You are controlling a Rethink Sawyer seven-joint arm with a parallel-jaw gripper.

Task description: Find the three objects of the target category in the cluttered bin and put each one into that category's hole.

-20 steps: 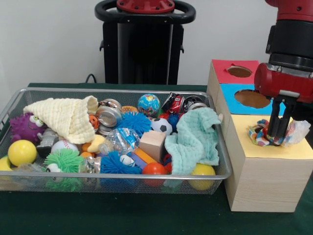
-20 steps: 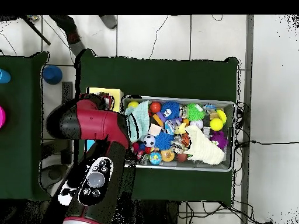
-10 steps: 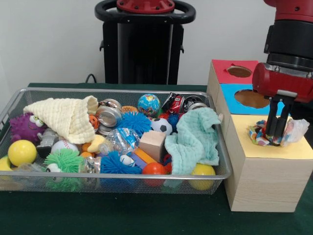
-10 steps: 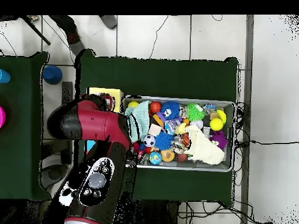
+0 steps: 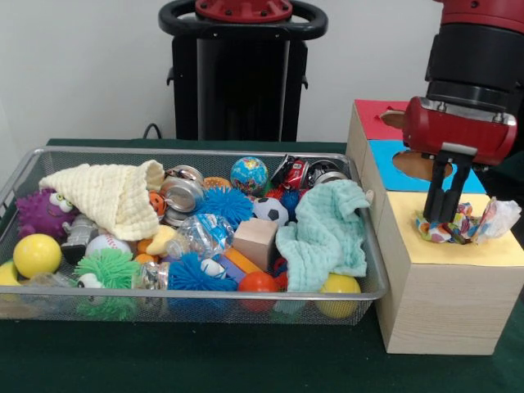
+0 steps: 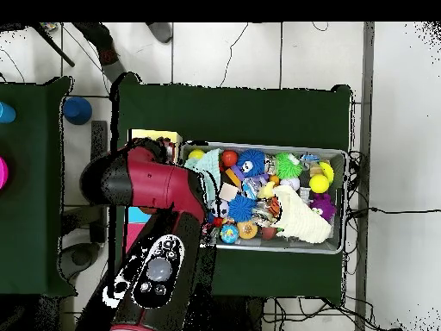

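I see my gripper empty just above the crumpled multicoloured wrapper bundle on the wooden box's yellow panel (right of the wire mesh bin).

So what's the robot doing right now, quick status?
End effector over the wooden box's yellow panel, shut. Colourful crinkly wrapped bundle sits on the panel beside it. Teal cloth lies in the wire bin.
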